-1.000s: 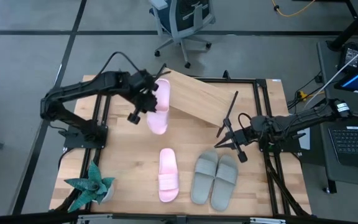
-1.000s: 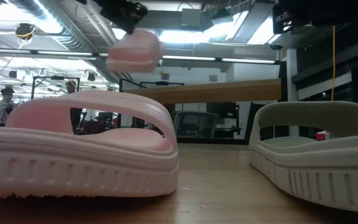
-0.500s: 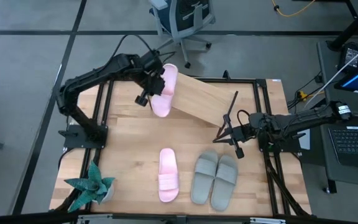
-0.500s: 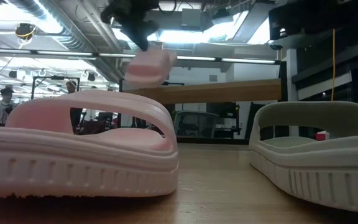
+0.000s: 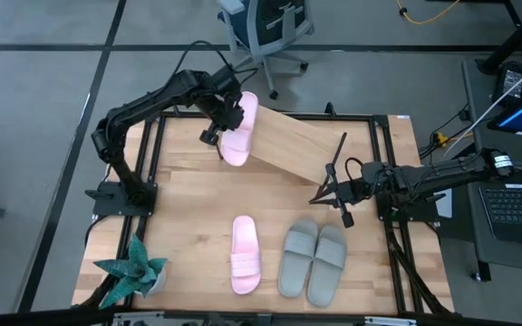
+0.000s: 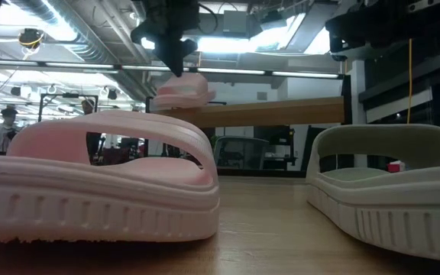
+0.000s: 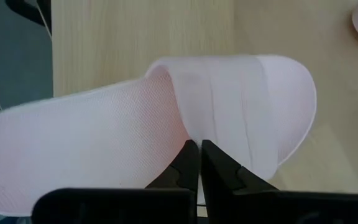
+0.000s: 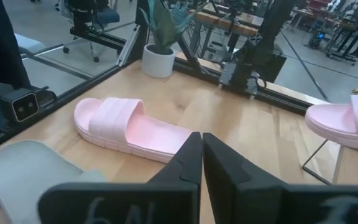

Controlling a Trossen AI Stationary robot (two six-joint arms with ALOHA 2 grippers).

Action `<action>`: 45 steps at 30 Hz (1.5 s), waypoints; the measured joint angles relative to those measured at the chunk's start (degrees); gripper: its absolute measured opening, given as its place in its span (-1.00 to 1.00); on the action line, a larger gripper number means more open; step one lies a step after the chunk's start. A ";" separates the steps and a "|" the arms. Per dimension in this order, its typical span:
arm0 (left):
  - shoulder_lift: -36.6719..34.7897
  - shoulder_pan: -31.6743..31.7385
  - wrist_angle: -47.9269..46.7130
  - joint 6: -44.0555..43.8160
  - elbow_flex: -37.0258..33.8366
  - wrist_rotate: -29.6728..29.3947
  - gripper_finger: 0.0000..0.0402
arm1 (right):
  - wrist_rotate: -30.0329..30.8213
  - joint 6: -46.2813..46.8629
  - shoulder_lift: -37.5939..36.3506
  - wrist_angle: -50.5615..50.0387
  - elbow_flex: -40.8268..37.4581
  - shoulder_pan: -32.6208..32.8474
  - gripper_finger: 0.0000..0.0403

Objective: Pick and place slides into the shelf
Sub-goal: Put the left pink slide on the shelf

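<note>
My left gripper (image 5: 221,127) is shut on one pale pink slide (image 5: 237,131), which it holds above the left end of the slanted wooden shelf (image 5: 306,145). In the low view this slide (image 6: 180,90) hangs just over the shelf board (image 6: 281,112); whether they touch I cannot tell. The other pink slide (image 5: 246,254) and the grey-green pair (image 5: 314,260) lie sole down on the table near its near edge. My right gripper (image 5: 333,195) is shut and hovers above the table, beyond the grey-green pair. My left gripper pinches the pink slide's wide strap at its heel-side edge (image 7: 185,134), close to the sole's side, between its two fingers (image 7: 188,163). It comes slanting down from the table's left, across the slide. The slide sits about level, its toe end (image 7: 291,106) past the shelf board's near edge.
A potted plant (image 5: 132,272) stands at the table's near left corner. Black frame rails (image 5: 379,154) run along the table's edges. An office chair (image 5: 265,32) stands on the floor beyond the far edge. Bare tabletop lies between the shelf and the slides.
My left gripper has carried the pink slide toward the table's far edge and a little right, from over the table to the shelf's left end. In the low view the slide has come down close to the board and tipped more level.
</note>
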 joint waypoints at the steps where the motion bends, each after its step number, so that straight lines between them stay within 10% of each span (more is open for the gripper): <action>1: -0.04 0.01 0.17 0.05 0.00 -0.06 -1.00 | 0.00 -0.11 0.00 0.00 -0.02 0.00 -0.91; 45: 0.09 0.38 5.95 3.11 0.00 -7.59 -1.00 | -0.02 -2.79 0.00 0.11 -0.02 0.02 -0.91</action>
